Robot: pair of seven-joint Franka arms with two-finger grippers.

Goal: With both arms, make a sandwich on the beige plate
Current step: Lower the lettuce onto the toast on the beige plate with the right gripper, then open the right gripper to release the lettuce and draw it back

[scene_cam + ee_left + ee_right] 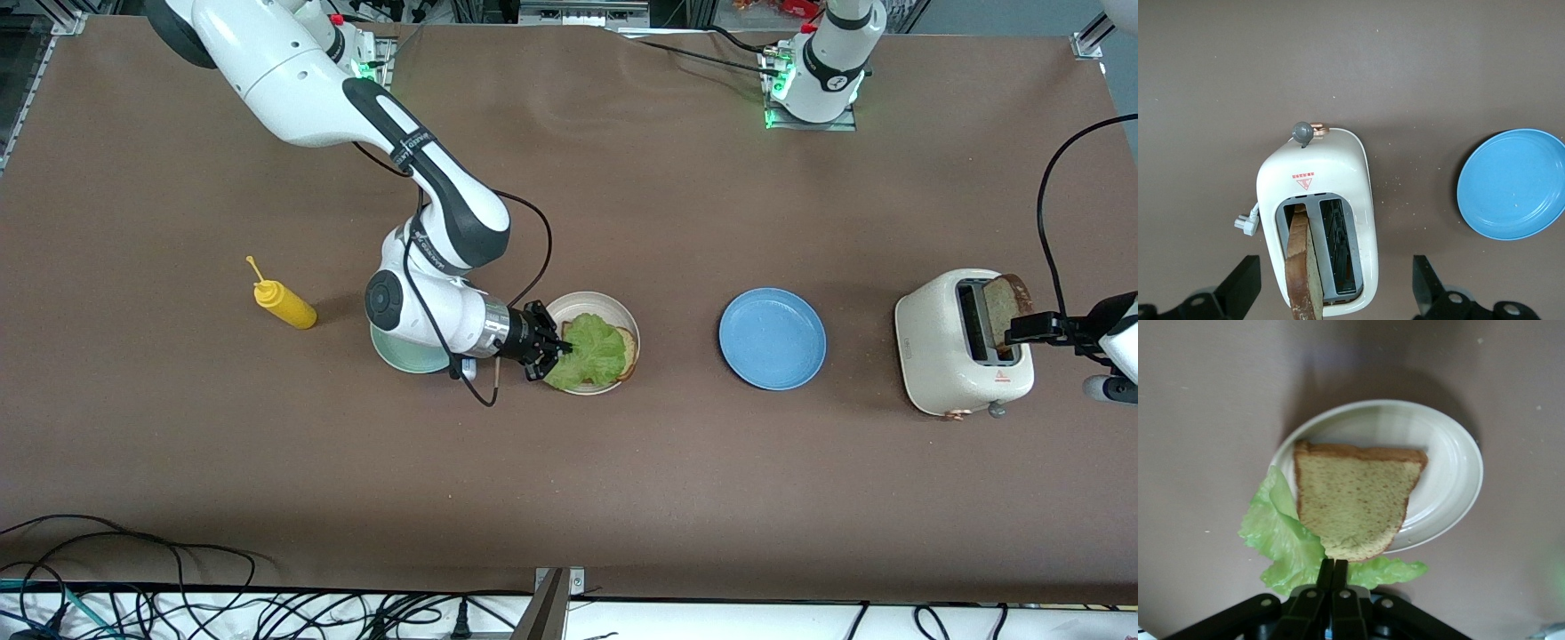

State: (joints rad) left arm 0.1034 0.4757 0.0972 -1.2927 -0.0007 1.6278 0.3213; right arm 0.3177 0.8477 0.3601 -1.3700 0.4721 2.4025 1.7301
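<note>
On the beige plate [622, 309] lies a tan bread slice [629, 348], and a ruffled green lettuce leaf [594, 351] covers most of it. My right gripper [549, 352] is at the plate's rim toward the right arm's end, shut on the leaf's edge. In the right wrist view the shut gripper [1335, 568] pinches the lettuce [1281, 533] right at the bread's [1355, 500] edge. A second bread slice [1005, 307] stands in the white toaster [942, 356]. My left gripper [1024, 330] hangs open over it, and its fingers [1239, 288] straddle the toaster [1318, 180] and slice [1303, 273].
A blue plate [772, 338] lies between the beige plate and the toaster. A mint green plate [400, 354] sits partly under the right arm's wrist. A yellow squeeze bottle [284, 305] lies toward the right arm's end. Cables run along the table's front edge.
</note>
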